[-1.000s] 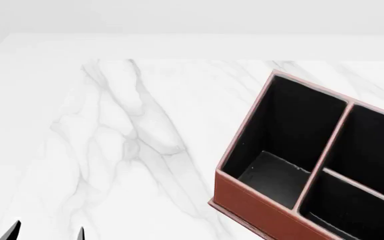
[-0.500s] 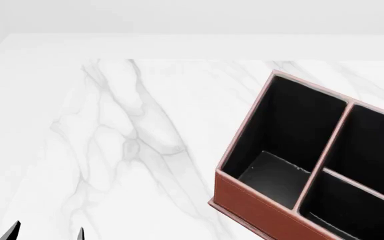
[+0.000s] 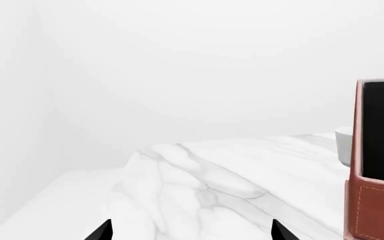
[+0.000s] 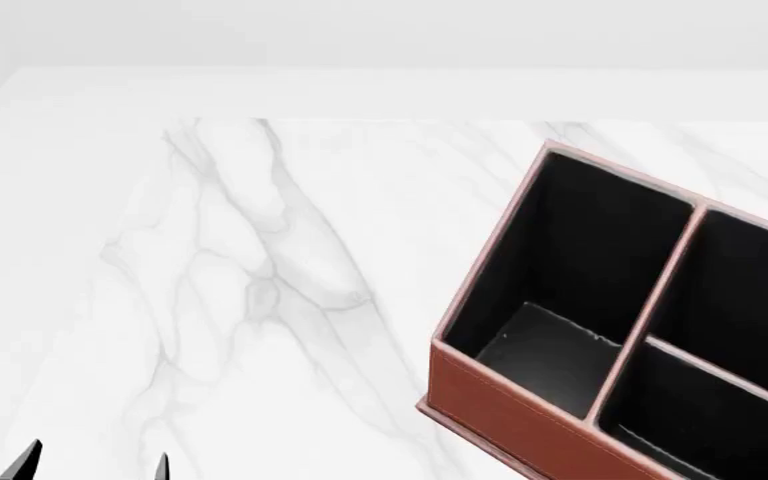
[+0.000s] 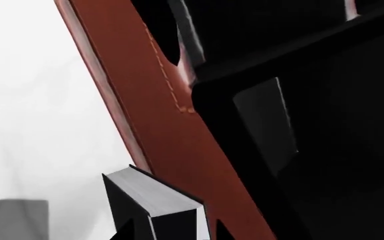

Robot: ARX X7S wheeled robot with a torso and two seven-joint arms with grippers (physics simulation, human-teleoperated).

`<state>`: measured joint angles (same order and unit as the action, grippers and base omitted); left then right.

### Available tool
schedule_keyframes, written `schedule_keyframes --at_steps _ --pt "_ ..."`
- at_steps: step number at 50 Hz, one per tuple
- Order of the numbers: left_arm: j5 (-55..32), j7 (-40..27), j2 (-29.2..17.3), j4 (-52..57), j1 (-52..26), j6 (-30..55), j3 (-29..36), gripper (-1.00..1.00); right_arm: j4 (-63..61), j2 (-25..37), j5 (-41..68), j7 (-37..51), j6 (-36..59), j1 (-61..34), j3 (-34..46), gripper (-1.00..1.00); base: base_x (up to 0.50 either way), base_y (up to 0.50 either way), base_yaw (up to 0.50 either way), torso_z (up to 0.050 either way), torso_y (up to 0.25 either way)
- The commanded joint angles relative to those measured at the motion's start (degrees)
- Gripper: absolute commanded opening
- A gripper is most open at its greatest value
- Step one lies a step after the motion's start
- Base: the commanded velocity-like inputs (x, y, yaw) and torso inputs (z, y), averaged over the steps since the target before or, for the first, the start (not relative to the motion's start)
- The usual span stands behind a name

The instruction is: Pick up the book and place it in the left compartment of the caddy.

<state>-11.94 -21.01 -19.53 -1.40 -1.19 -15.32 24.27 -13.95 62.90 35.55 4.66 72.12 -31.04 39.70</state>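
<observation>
The reddish-brown caddy (image 4: 518, 415) stands on the marble at the right of the head view, and its long left compartment (image 4: 578, 260) is black-lined with nothing in it. In the right wrist view my right gripper (image 5: 172, 234) is shut on the book (image 5: 158, 197), a thin black volume with white page edges, held just outside the caddy's outer wall (image 5: 145, 100). The right gripper does not show in the head view. My left gripper (image 4: 91, 466) hangs open at the near left, well away from the caddy; its fingertips (image 3: 102, 232) have only marble between them.
White marble table (image 4: 251, 260) spreads to the left of the caddy, and its far edge meets a pale wall. Two shorter compartments (image 4: 744, 300) lie to the right of the long slot. A white rounded object (image 3: 343, 146) peeks from behind the caddy (image 3: 379, 170).
</observation>
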Motion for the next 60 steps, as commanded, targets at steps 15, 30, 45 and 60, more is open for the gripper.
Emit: schedule_keyframes --at_steps 15,30,45,60 --pt "-0.18 -0.18 -0.01 -0.20 -0.29 0.09 0.40 1.00 -4.33 -0.51 -1.35 0.24 -1.22 -0.32 0.85 -1.00 0.00 0.00 0.00 0.000 0.000" --pt "-0.46 0.04 -0.07 -0.45 -0.39 -0.14 0.72 1.00 -8.92 -1.49 -4.48 -1.20 -0.93 -5.41 3.94 -1.00 0.00 0.00 0.00 -0.001 0.000" --pt "-0.52 0.05 -0.16 -0.53 -0.63 -0.11 0.98 1.00 -12.71 -1.94 -4.72 -1.07 0.45 -8.50 3.68 -1.00 0.00 0.00 0.00 0.000 0.000" --pt "-0.36 -0.12 -0.29 -0.34 -0.54 -0.17 1.29 1.00 -17.21 -2.79 -1.35 6.07 3.39 -8.95 -6.89 -1.00 0.00 0.00 0.00 0.000 0.001"
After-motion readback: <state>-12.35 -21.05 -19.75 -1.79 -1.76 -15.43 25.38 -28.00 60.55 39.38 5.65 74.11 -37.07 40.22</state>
